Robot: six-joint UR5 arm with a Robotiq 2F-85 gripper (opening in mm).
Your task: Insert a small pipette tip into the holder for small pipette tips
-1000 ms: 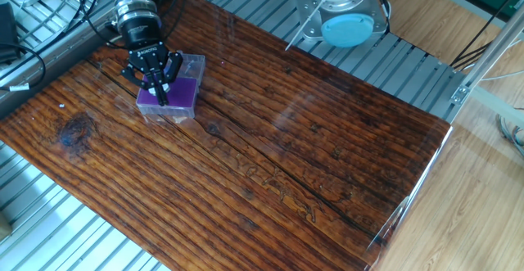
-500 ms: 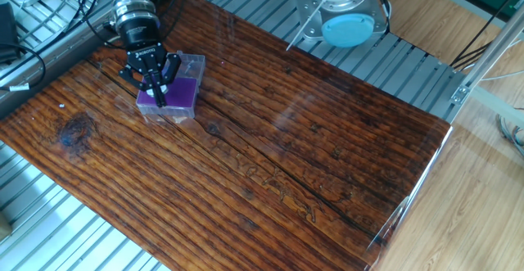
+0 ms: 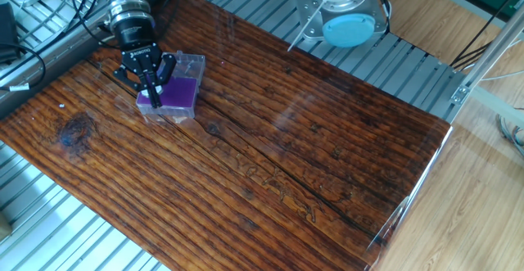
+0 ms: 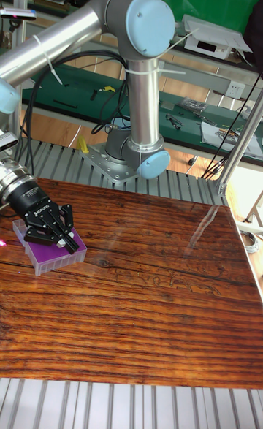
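- The black two-finger gripper [image 3: 151,93] hangs with its fingers drawn narrow, nearly together, over the left end of the holder; whether a pipette tip sits between them is too small to tell.
- Under it stands the small clear plastic box with a purple grid top [image 3: 176,95], the holder for small pipette tips, near the far left corner of the dark wooden table [image 3: 295,148].
- In the tall fixed view the gripper [image 4: 64,240] covers the middle and far part of the box [image 4: 45,257], so the target hole is hidden.
- Risk, as I judge it: the holes are tiny, so a slightly off-centre descent would land on the grid between holes and bend or drop a tip.
- The box looks light and unclamped; a sideways push from the fingers could slide or tip it.
- A tilted tip could jam partway in.
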